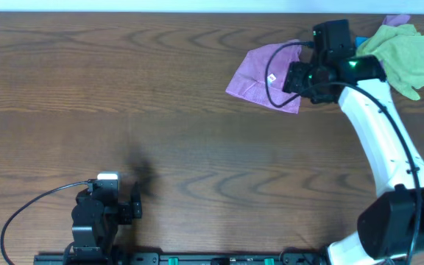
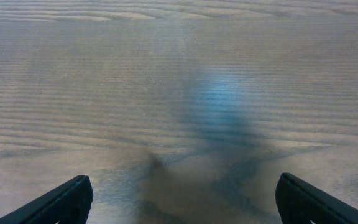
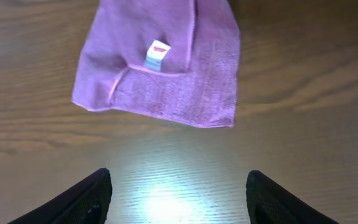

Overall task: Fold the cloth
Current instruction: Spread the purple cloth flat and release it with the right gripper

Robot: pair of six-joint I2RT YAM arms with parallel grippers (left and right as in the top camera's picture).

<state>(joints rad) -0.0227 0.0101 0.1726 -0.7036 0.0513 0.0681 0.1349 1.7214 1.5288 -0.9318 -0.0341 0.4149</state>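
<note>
The cloth point(image 1: 252, 73) is a lilac terry towel lying folded on the wooden table at the back, right of centre, its small white tag point(image 1: 271, 78) facing up. In the right wrist view the cloth point(image 3: 160, 68) lies flat ahead of the fingers, tag point(image 3: 157, 55) near its middle. My right gripper point(image 1: 289, 77) hovers at the cloth's right edge, open, with only bare table between its fingers point(image 3: 179, 199). My left gripper point(image 1: 133, 211) rests near the front left, wide open over bare wood point(image 2: 182, 202), far from the cloth.
A crumpled yellow-green cloth point(image 1: 407, 55) lies at the back right corner behind the right arm, with a scrap of purple fabric point(image 1: 397, 20) showing beside it. The white right arm point(image 1: 381, 132) reaches up from the front right.
</note>
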